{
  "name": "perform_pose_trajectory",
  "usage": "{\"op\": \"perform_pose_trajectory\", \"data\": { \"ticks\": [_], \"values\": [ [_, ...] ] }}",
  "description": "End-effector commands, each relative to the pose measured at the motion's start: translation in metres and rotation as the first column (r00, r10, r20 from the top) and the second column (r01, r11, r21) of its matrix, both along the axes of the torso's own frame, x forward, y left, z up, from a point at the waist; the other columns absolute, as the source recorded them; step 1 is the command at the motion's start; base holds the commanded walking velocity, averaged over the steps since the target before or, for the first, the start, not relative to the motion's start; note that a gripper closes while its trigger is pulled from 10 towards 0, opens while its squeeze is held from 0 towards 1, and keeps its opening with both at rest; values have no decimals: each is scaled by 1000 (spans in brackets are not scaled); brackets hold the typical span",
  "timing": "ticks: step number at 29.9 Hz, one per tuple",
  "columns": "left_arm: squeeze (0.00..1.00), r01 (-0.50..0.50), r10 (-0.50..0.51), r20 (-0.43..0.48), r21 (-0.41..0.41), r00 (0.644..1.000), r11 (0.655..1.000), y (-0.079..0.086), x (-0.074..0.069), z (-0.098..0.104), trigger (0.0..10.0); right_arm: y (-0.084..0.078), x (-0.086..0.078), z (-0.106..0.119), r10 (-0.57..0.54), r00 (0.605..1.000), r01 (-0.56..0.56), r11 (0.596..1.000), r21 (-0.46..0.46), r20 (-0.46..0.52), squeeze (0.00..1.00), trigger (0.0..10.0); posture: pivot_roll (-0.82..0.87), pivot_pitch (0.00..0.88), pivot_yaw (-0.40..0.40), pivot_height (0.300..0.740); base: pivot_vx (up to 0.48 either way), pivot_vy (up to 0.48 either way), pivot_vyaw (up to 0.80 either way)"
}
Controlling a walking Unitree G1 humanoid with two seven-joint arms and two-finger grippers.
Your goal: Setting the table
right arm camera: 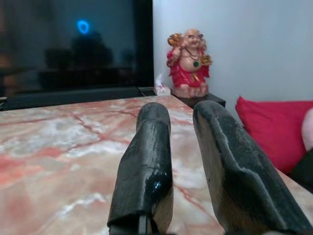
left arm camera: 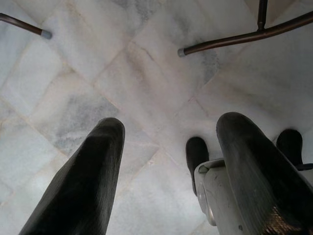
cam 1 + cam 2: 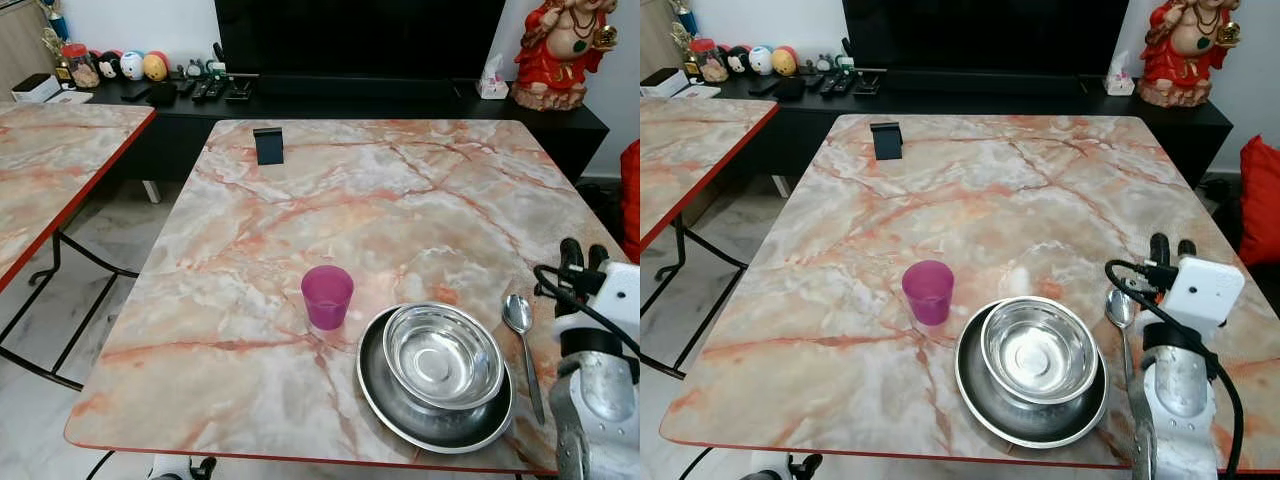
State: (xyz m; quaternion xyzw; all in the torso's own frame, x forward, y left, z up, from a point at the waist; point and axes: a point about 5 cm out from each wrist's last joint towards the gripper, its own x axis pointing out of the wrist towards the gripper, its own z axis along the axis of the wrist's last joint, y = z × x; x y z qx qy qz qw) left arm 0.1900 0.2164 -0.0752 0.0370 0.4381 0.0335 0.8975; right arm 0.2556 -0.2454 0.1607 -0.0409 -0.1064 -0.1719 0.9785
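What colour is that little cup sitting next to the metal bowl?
The cup is a translucent magenta-pink, clearest in the left eye view.

My two head eyes look forward and down, sharing the table. My left wrist camera faces the floor; my right looks low across the table toward the statue.

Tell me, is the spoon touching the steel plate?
Apart. In the left eye view, a strip of marble table shows between the spoon and the plate rim.
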Motion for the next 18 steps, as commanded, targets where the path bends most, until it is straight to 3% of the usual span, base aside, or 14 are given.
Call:
{"op": "perform_pose_trajectory", "data": {
  "ticks": [1, 18],
  "values": [
    [0, -16, 16, -1, 2, 1000, 1000, 3, -3, -1, 10000, 2, 2, -3, 13, 1000, -14, 1000, -15, -12, 0, 10000, 9, 0, -4, 740, 0, 0, 0],
    [0, -10, 10, -8, 4, 1000, 1000, 3, -4, -1, 10000, 7, 12, 1, 36, 999, -35, 999, -17, 24, 0, 10000, 14, 0, -2, 740, 0, 0, 0]
  ]
}}
